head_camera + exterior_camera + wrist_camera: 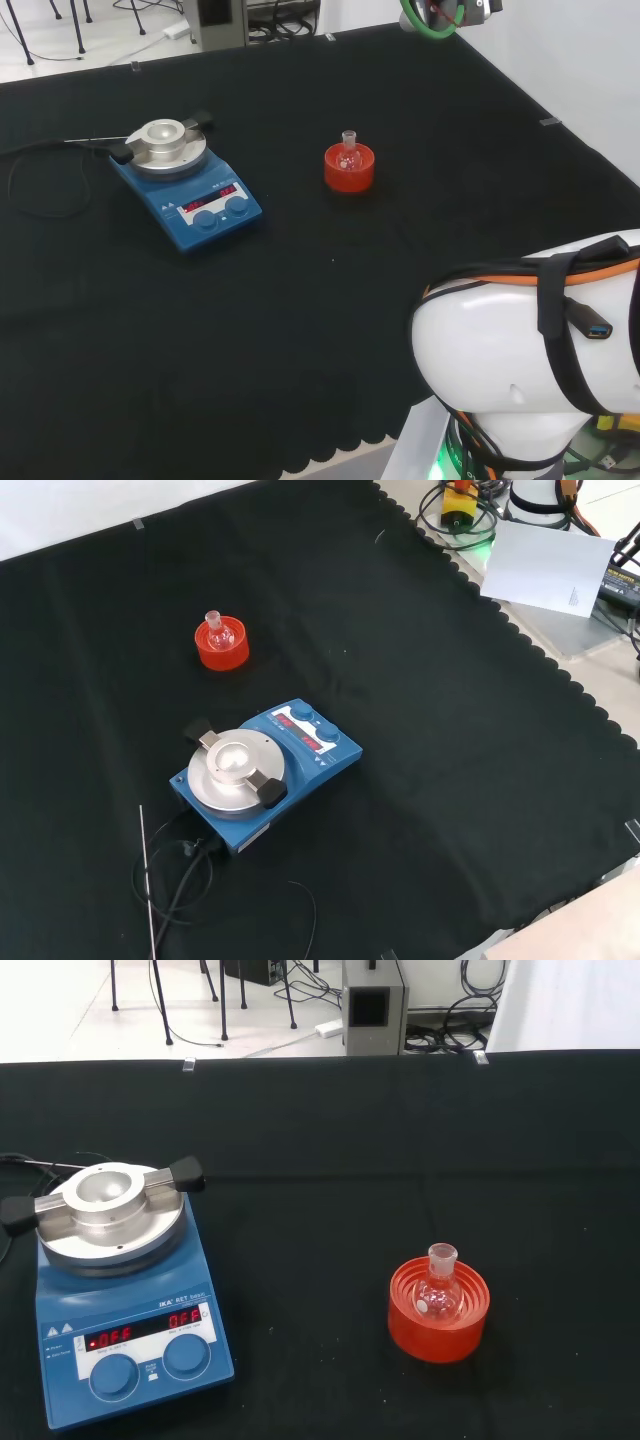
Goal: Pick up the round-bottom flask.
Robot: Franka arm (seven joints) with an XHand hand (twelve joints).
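Black cloth covers your bench, and the small clear glass round-bottom flask [438, 1290] sits upright, neck up, in 1 red ribbed ring stand [438, 1316], right of the blue magnetic stirrer [130, 1344] in the wrist view. You cannot tell how the fingers stand. Judging by the wrist view, the flask lies ahead and below, so you would descend onto its vertical neck.

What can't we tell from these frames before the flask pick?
- Round-bottom flask: its underside is hidden inside the red ribbed stand in every view.
- Flask contents: clear glass, too small in the head view to judge.
- Hotplate cable: cut off by the front view's bottom edge.
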